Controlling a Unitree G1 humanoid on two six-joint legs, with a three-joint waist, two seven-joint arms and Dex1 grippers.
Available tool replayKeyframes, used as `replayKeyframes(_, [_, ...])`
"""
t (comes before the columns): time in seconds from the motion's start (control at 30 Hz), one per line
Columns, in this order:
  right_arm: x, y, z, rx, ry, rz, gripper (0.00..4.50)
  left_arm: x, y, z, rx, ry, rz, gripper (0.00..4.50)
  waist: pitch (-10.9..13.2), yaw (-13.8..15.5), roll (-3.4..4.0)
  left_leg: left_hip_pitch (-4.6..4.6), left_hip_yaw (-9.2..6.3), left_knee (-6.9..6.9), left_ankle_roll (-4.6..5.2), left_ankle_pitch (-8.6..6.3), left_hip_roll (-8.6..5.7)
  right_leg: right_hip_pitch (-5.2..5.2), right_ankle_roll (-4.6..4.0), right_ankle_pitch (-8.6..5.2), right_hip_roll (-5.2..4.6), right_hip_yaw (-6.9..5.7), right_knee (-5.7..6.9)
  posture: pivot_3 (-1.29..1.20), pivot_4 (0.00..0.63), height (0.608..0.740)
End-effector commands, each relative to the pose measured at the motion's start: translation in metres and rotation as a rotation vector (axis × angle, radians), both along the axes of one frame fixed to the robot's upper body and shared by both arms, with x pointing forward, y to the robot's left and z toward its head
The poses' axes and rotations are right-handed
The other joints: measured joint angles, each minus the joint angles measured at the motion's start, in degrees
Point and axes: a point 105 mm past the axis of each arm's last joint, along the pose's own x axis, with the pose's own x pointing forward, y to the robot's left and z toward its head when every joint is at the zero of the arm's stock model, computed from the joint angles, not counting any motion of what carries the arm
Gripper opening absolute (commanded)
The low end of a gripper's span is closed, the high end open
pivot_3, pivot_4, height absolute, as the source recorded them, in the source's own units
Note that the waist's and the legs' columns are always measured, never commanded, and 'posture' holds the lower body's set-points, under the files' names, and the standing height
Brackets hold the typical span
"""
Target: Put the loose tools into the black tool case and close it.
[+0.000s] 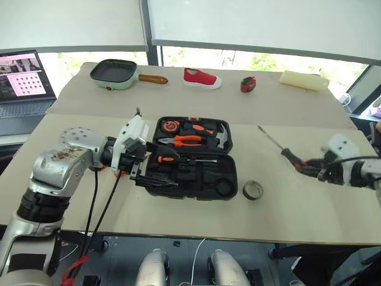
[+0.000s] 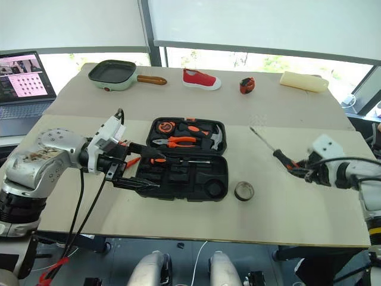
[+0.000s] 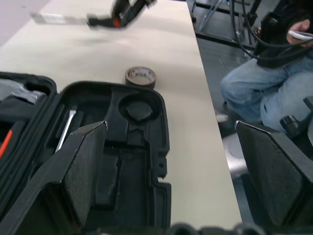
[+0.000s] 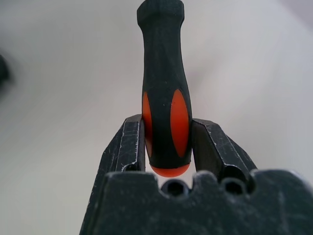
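The tape roll lies loose on the surface, just beside the case at about 3 o'clock from its near half. The case lies open in the middle of the surface. Its near half has several empty slots, among them a round one near the roll; one screwdriver with an orange grip already lies along the hinge line. The far half holds pliers, a hammer and other orange-handled tools.

At 9 o'clock of the case the left gripper hovers over its near-left corner, jaws wide apart and holding nothing. At 3 o'clock, well apart from the case, the right gripper has its jaws closed on the black-and-orange handle of a second screwdriver, whose shaft points away toward 11 o'clock, above the surface.

Farther back stand a pan, a red shoe and a tape measure.

I judge the task is near its middle: this screwdriver must still go to its slot, then the roll, then the lid must be shut. I cannot tell if the knife and tester are already inside.
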Motion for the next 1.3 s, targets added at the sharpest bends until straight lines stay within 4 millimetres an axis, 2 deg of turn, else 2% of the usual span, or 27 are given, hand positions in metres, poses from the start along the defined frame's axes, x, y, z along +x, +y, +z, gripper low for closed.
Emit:
replayKeyframes(0.03, [-0.002, 0.063, 0.032, 0.035, -0.068, 0.232, 1.12, -0.012, 0.020, 0.010, 0.011, -0.002, 0.016, 4.50, 0.0, -0.1, 0.00, 0.00, 0.00, -0.02, 0.00, 0.00, 0.01, -0.02, -0.01, 0.00, 0.00, 0.00, 0.00, 0.00, 0.150, 0.740])
replayKeyframes(0.1, [-0.003, 0.090, 0.030, -0.002, -0.069, 0.338, 1.12, -0.021, 0.027, 0.008, 0.030, 0.023, 0.022, 4.50, 0.0, -0.2, 0.00, 0.00, 0.01, -0.07, 0.00, 0.00, 0.04, -0.04, -0.04, -0.02, 0.03, 0.00, -0.02, 0.00, 0.150, 0.740])
replayKeyframes(0.17, [-0.004, 0.108, 0.023, -0.053, -0.055, 0.421, 1.12, -0.031, 0.030, 0.006, 0.040, 0.041, 0.023, 4.50, 0.0, 0.1, -0.01, 0.00, 0.01, -0.11, -0.01, -0.01, 0.05, -0.07, -0.06, -0.04, 0.02, -0.04, -0.02, 0.00, 0.150, 0.740])
replayKeyframes(0.27, [-0.003, 0.125, 0.013, -0.131, -0.043, 0.508, 1.12, -0.041, 0.032, 0.004, 0.046, 0.054, 0.034, 4.50, 0.1, 1.0, -0.02, -0.04, 0.10, -0.11, -0.03, -0.02, 0.00, -0.10, -0.05, -0.05, -0.09, -0.05, -0.05, 0.00, 0.150, 0.740])
replayKeyframes(0.4, [0.008, 0.142, -0.001, -0.225, -0.026, 0.597, 1.12, -0.047, 0.034, 0.000, 0.017, 0.066, 0.101, 4.50, 0.1, 1.5, -0.04, -0.08, 0.19, -0.01, -0.01, -0.03, 0.01, -0.11, -0.04, -0.05, -0.13, -0.06, -0.05, 0.00, 0.150, 0.740])
replayKeyframes(0.6, [0.018, 0.146, -0.013, -0.305, 0.015, 0.651, 1.12, -0.041, 0.040, -0.002, 0.005, 0.039, 0.187, 4.50, 0.1, 1.4, -0.04, -0.07, 0.20, -0.04, -0.01, -0.02, 0.04, -0.12, -0.07, -0.06, -0.10, -0.10, -0.03, 0.00, 0.150, 0.740])
replayKeyframes(0.7, [0.023, 0.153, -0.020, -0.311, 0.029, 0.666, 1.12, -0.035, 0.042, 0.001, -0.012, 0.024, 0.219, 4.50, 0.1, 1.3, -0.04, -0.07, 0.21, -0.04, -0.02, -0.02, 0.04, -0.13, -0.07, -0.06, -0.09, -0.10, -0.02, 0.00, 0.150, 0.740])
replayKeyframes(1.0, [0.030, 0.163, -0.035, -0.332, 0.038, 0.668, 1.12, -0.027, 0.035, 0.004, -0.016, -0.001, 0.198, 4.50, 0.1, 0.9, -0.04, -0.07, 0.23, -0.09, -0.03, -0.03, 0.05, -0.14, -0.10, -0.07, -0.07, -0.10, 0.00, 0.00, 0.150, 0.740])
replayKeyframes(1.13, [0.028, 0.167, -0.033, -0.326, 0.026, 0.683, 1.12, -0.024, 0.032, 0.006, -0.015, -0.011, 0.185, 4.50, 0.1, 0.6, -0.04, -0.07, 0.23, -0.10, -0.03, -0.02, 0.05, -0.15, -0.10, -0.07, -0.06, -0.10, 0.01, 0.00, 0.150, 0.740])
replayKeyframes(1.17, [0.028, 0.169, -0.031, -0.320, 0.017, 0.684, 1.90, -0.023, 0.032, 0.006, -0.014, -0.013, 0.183, 4.50, 0.1, 0.6, -0.04, -0.07, 0.23, -0.10, -0.03, -0.02, 0.06, -0.15, -0.10, -0.07, -0.06, -0.10, 0.01, 0.00, 0.150, 0.740])
replayKeyframes(1.27, [0.028, 0.177, -0.017, -0.277, -0.022, 0.679, 2.57, -0.020, 0.032, 0.007, -0.011, -0.019, 0.179, 4.50, 0.1, 0.6, -0.04, -0.07, 0.23, -0.11, -0.03, -0.02, 0.06, -0.15, -0.10, -0.07, -0.06, -0.10, 0.01, 0.00, 0.150, 0.740])
replayKeyframes(1.3, [0.028, 0.179, -0.013, -0.259, -0.033, 0.677, 3.02, -0.020, 0.032, 0.007, -0.011, -0.020, 0.177, 4.50, 0.1, 0.6, -0.04, -0.07, 0.23, -0.12, -0.03, -0.03, 0.06, -0.16, -0.10, -0.07, -0.06, -0.10, 0.01, 0.00, 0.150, 0.740])
